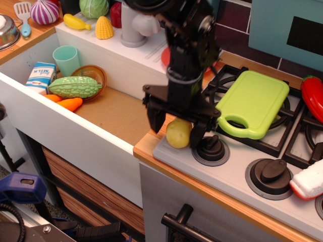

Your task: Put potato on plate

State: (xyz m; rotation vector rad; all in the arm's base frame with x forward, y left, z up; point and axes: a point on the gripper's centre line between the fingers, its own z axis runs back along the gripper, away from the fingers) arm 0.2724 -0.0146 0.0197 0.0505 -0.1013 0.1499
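Observation:
The pale yellow potato (178, 134) sits at the front left corner of the stove top, beside the wooden counter edge. My gripper (175, 128) is open and has come down over it, with the left finger (153, 121) and right finger (196, 134) on either side of the potato. I cannot tell whether they touch it. The red plate (165, 56) lies behind the arm on the counter by the faucet, and only a sliver of its rim shows.
A green cutting board (252, 103) lies on the burners to the right. Stove knobs (210, 149) stand just right of the potato. The sink (121, 113) on the left holds a milk carton (40, 75), green gourd (74, 86), carrot (65, 103), cup (66, 59) and orange bowl (95, 73).

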